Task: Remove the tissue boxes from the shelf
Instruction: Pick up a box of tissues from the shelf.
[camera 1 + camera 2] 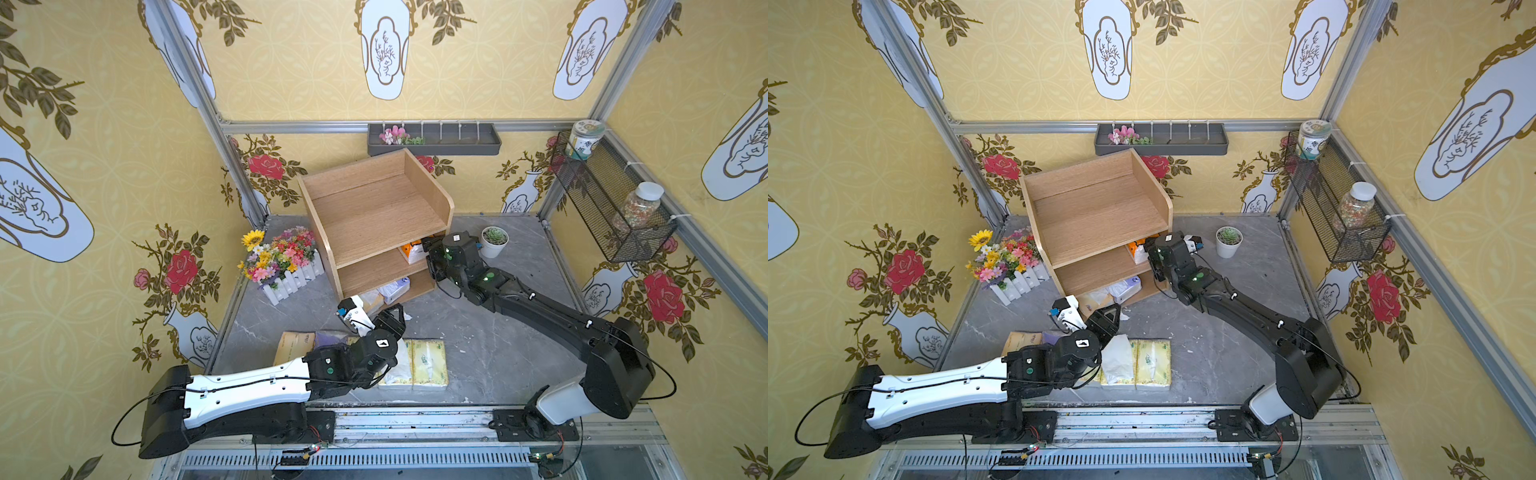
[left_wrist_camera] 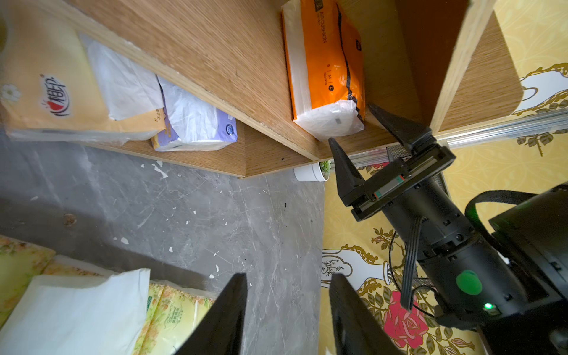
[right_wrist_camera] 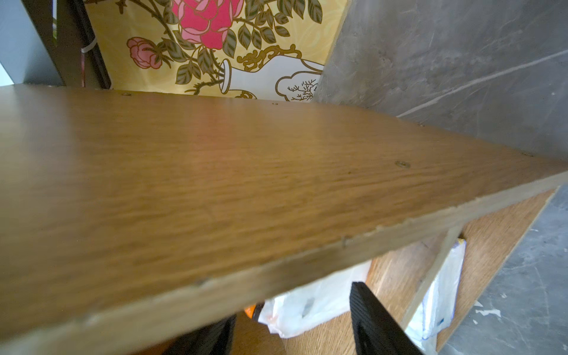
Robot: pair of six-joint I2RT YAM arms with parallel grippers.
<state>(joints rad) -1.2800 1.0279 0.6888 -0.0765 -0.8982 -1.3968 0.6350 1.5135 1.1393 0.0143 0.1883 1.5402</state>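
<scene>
Left fingers (image 2: 227, 316) stand part-open with only bare grey desk (image 2: 184, 215) showing between them, so they carry nothing. They hang high over the desk's near half, between the packs already off the shelf and the shelf's open front. Those freed packs lie along the near edge: pale yellow packs (image 1: 430, 361) with green print side by side, one with a white tissue pulled up, then a lavender pack (image 1: 330, 337) and a tan pack (image 1: 293, 344) partly under the left arm. Keeping them in a row by the edge, I judge, leaves the middle of the desk free for both arms to reach in.

Farther in stands the shelf (image 1: 374, 216), turned at an angle so its front faces the arms. Its bottom tier holds a second tan pack (image 2: 46, 86) with loose tissue on top and, touching it, a second lavender pack (image 2: 196, 123). The left fingers point that way and look best placed for these.

On the middle tier the orange-and-white pack (image 2: 325, 61) lies lengthwise beside the right side panel, its crimped end at the front edge. The right fingers (image 2: 345, 172) are spread wide at that end, one to each side, not yet closed; whether they touch the wrap I cannot tell. Coming in level from the front seems forced by the tier above, which leaves little room overhead. The top tier is bare. Beyond, a potted succulent (image 1: 494, 241) sits just behind the right wrist.
</scene>
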